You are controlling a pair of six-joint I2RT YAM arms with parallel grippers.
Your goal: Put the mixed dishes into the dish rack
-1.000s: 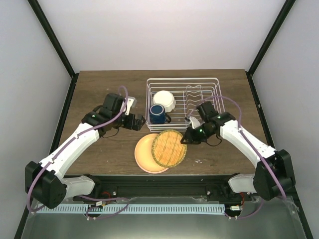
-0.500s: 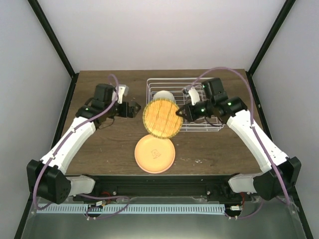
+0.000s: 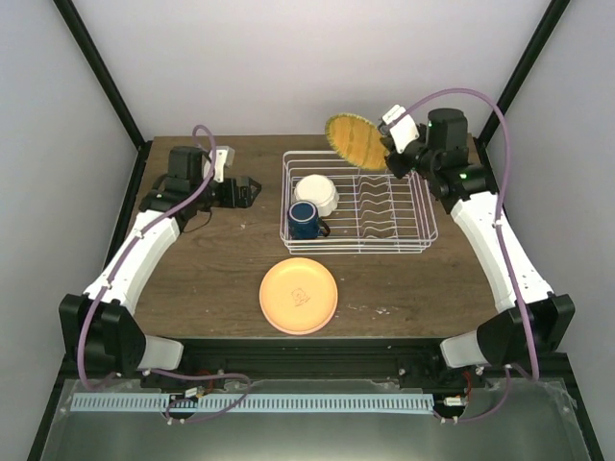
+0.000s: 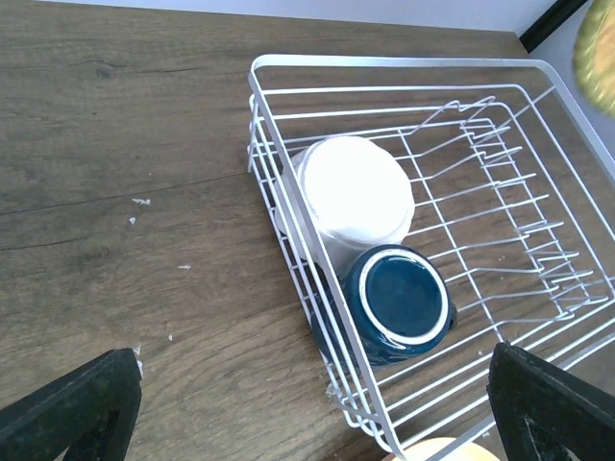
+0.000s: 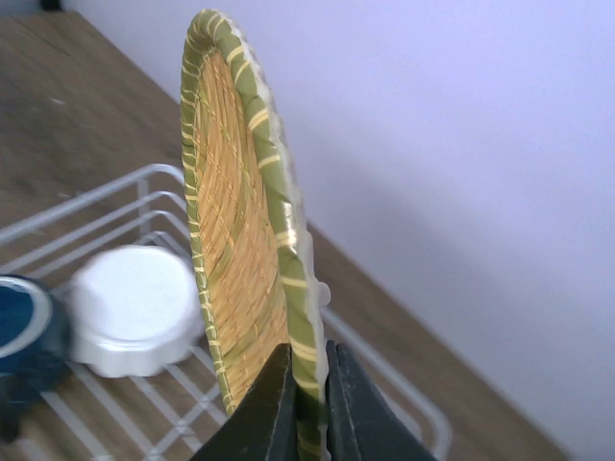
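The left arm and right arm have white shells, black joints and bases, a looping purple cable each, and black jaws.

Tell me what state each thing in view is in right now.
woven plate: on edge, in the air over the rack's far rim.
right gripper: shut on woven plate.
left gripper: open, empty.
white bowl: upside down in rack.
blue mug: in rack, beside bowl.
orange plate: flat on table, outside rack.
dish rack: divider slots empty.
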